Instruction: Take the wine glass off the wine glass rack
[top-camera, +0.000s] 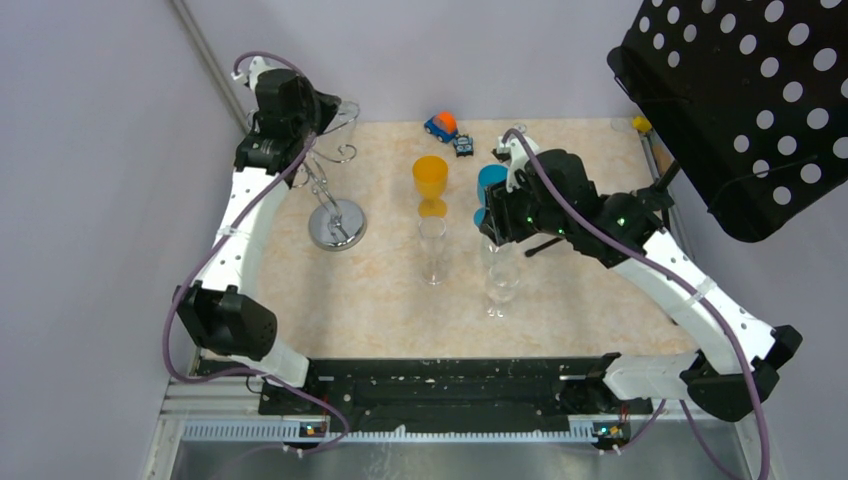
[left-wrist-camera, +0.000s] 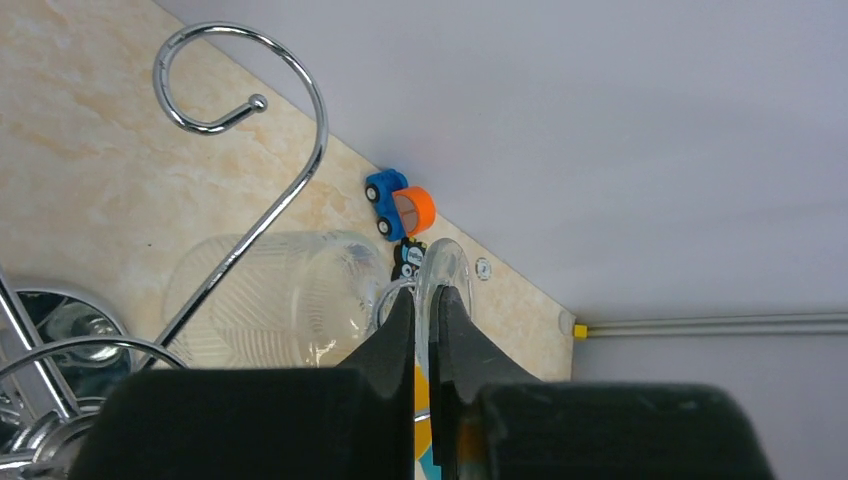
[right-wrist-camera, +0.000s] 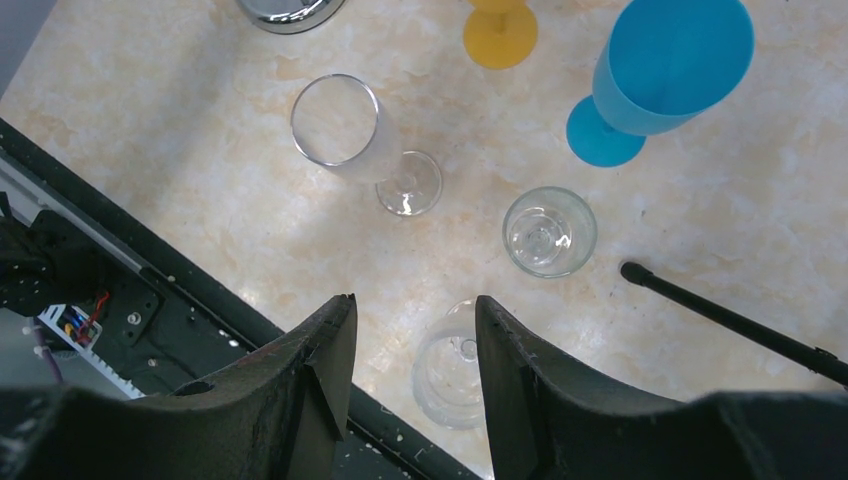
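left claw (left-wrist-camera: 427, 295) pressed nearly together, pinching the foot of the wine glass (left-wrist-camera: 280, 300). glass hangs upside down from the rack (top-camera: 337, 225), far left of table (top-camera: 380, 310). right claw (right-wrist-camera: 415, 302) spread, above clear glasses (right-wrist-camera: 548, 232).

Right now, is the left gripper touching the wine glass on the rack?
Touching. The left wrist view shows the left gripper closed on the thin foot of the wine glass, no gap on either side.
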